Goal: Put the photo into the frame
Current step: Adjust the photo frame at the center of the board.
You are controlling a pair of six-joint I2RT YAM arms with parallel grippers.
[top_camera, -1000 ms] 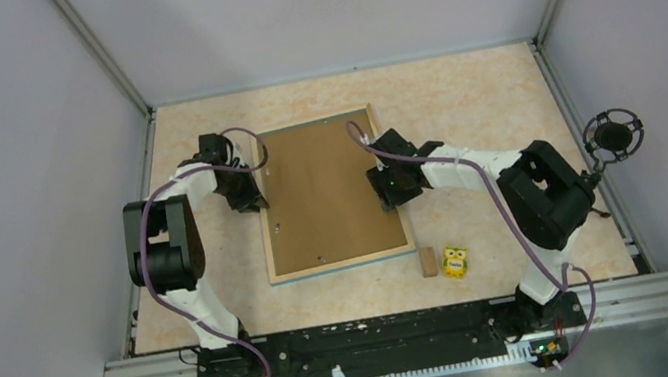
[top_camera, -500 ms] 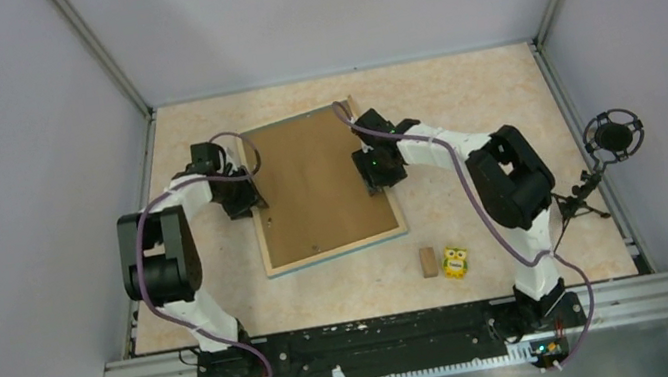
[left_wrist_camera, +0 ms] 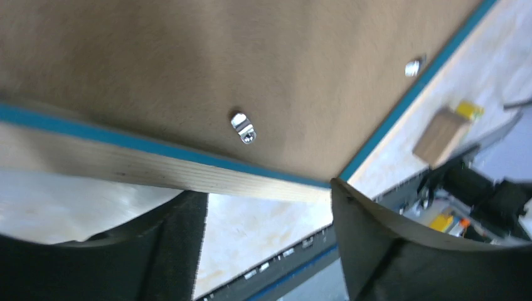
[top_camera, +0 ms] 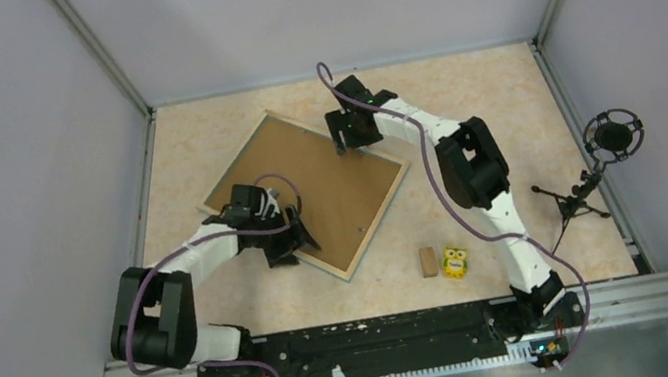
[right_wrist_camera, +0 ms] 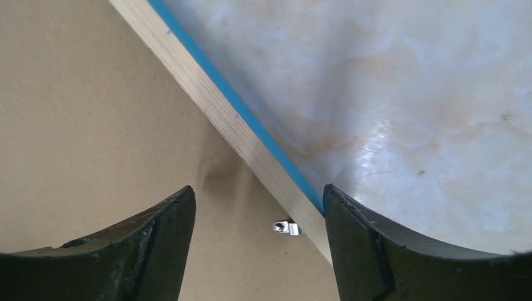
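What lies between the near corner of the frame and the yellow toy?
A small wooden block, close beside the yellow toy and apart from the frame; the top view shows it.

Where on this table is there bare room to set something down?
Widest: far right of the table, between the right arm and the right edge. Also the far left corner beyond the frame. Crowded: the middle, where the frame lies, and by the wooden block and yellow toy.

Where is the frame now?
In the top view the frame lies back up, turned like a diamond, between the left end effector at its near-left edge and the right end effector at its far-right edge.
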